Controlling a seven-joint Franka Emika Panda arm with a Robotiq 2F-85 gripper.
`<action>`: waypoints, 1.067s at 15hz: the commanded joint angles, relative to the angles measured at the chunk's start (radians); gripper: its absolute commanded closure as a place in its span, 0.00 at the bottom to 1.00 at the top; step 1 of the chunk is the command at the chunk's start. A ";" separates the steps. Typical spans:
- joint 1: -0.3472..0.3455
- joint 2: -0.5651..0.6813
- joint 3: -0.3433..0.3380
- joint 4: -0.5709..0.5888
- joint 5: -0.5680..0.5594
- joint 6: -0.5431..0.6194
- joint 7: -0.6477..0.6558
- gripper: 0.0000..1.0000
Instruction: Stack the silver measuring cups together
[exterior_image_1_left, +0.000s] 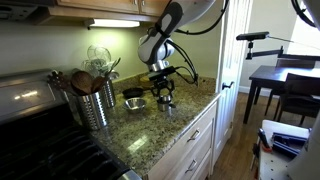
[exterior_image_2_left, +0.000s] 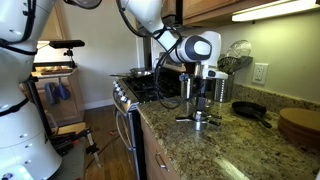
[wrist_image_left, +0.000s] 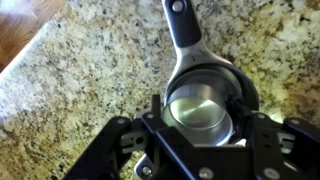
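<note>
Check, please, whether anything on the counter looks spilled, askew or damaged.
Nothing stands out. One silver measuring cup sits upright on the granite counter, with the gripper holding another at its mouth; no spill or damage shows.

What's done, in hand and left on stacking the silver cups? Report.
Done: in the wrist view a smaller measuring cup is over a larger one on the granite counter, not yet set down inside. In hand: the gripper holds the smaller cup, jaws at either side. Left: setting it down inside the larger and backing off; no other loose cup shows clearly, but the exterior views are too small to be sure.
</note>
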 joint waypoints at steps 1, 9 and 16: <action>0.000 0.021 -0.007 0.038 0.010 -0.004 -0.033 0.59; -0.001 0.024 -0.015 0.044 0.013 -0.011 -0.047 0.00; 0.007 0.030 -0.022 0.043 0.007 -0.003 -0.030 0.00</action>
